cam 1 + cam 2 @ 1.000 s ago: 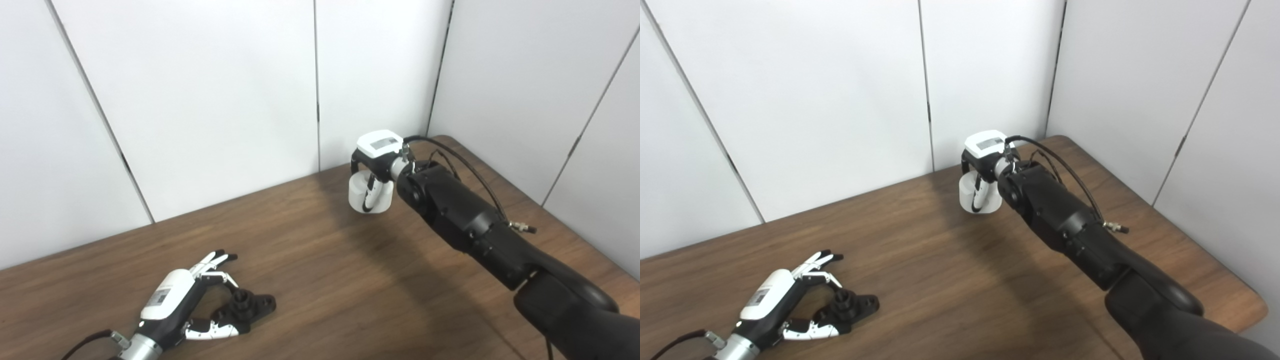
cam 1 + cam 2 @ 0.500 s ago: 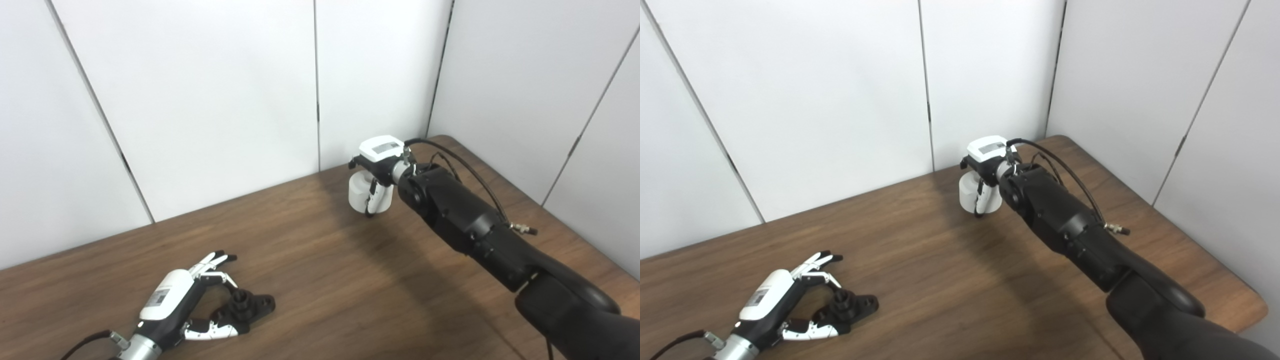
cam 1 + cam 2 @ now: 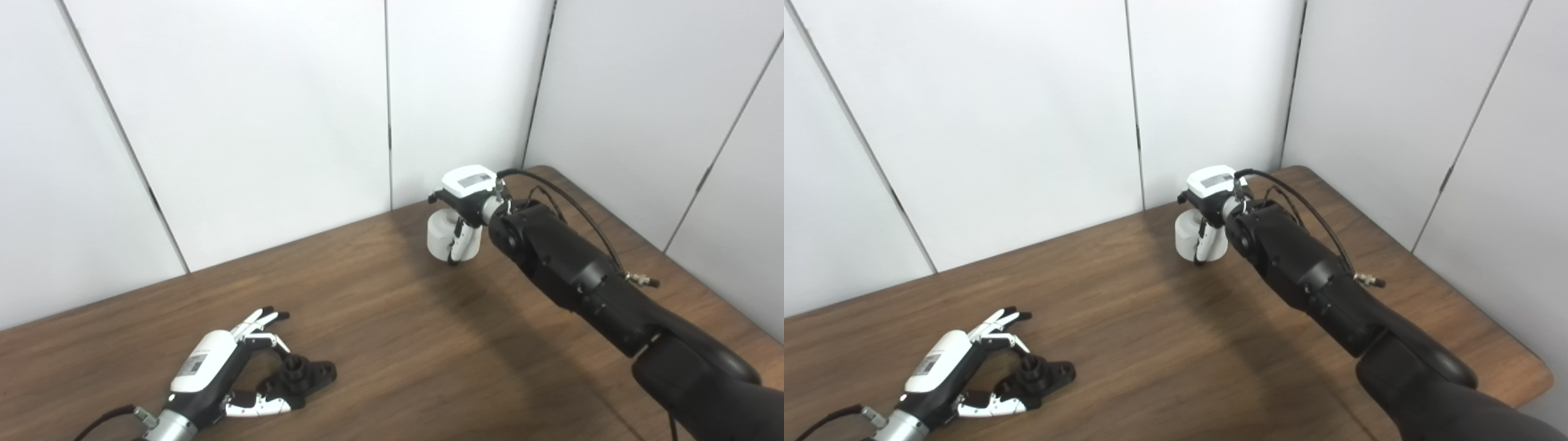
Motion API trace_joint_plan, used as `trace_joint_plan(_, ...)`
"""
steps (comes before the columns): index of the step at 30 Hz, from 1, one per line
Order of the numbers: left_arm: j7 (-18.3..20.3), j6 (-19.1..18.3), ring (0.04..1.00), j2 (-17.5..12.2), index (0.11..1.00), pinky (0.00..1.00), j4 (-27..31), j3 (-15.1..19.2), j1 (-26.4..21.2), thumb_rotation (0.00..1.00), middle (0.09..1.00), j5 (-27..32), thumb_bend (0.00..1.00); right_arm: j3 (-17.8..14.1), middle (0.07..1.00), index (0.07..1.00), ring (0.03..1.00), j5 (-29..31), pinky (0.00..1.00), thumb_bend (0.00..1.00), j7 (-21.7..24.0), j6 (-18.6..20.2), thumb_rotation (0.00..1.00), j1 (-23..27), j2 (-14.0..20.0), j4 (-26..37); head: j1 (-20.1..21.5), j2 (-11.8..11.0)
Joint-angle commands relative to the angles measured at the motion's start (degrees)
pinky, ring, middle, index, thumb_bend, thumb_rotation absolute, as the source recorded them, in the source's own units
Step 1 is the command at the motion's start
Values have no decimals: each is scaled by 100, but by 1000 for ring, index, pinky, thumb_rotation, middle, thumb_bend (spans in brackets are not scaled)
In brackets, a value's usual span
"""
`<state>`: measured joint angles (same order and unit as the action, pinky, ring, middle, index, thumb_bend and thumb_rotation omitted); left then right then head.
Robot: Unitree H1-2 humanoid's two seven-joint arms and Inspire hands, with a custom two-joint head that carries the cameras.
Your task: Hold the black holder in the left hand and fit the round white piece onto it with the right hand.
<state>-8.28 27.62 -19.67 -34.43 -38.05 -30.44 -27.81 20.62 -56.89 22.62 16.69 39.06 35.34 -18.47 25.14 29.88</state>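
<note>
Right hand (image 3: 463, 202) open over round white piece (image 3: 440, 236), upper centre, fingers partly hiding it; left hand (image 3: 236, 373) holding black holder (image 3: 303, 373) between thumb and finger, lower left.

The holder (image 3: 303, 375) lay on the worktop (image 3: 392, 331) at the near left, with the left hand (image 3: 214, 380) holding it from its left. The round piece (image 3: 442, 237) sat far back, right of centre near the wall panels (image 3: 257, 122), the right hand (image 3: 468, 202) over it.
</note>
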Motion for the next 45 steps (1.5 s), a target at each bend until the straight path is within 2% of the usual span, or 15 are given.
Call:
trace_joint_plan(1,301,-71,971,-384,485,902,-369,-160,591,74,911,-196,522,-109,854,797,842,-107,750,961,-112,129,300,293,222,139,17,24)
trace_joint_plan(6,197,-71,966,-402,485,886,-401,-254,571,75,910,-171,522,-113,834,761,819,-143,725,960,-107,128,293,288,250,161,15,39)
trace_joint_plan(16,389,-71,972,-398,485,907,-305,-113,614,74,915,-169,523,-94,827,740,800,-168,695,973,-95,131,317,280,277,223,17,72)
trace_joint_plan(25,406,-70,971,-423,485,904,-266,-99,637,74,914,-148,523,-93,833,726,820,-135,736,973,-83,132,320,259,245,172,-7,109)
trace_joint_plan(36,340,-71,968,-420,485,890,-300,-123,637,74,913,-185,523,-40,834,715,810,-165,717,960,-82,129,331,222,216,113,-10,131)
trace_joint_plan(40,342,-71,968,-430,485,899,-262,-119,659,73,912,-157,523,-55,823,677,798,-121,695,969,-227,57,335,154,210,63,-20,155)
trace_joint_plan(45,349,-70,969,-439,485,903,-221,-100,673,73,913,-199,523,-67,812,617,821,-41,718,950,-132,79,338,141,207,33,-26,173)
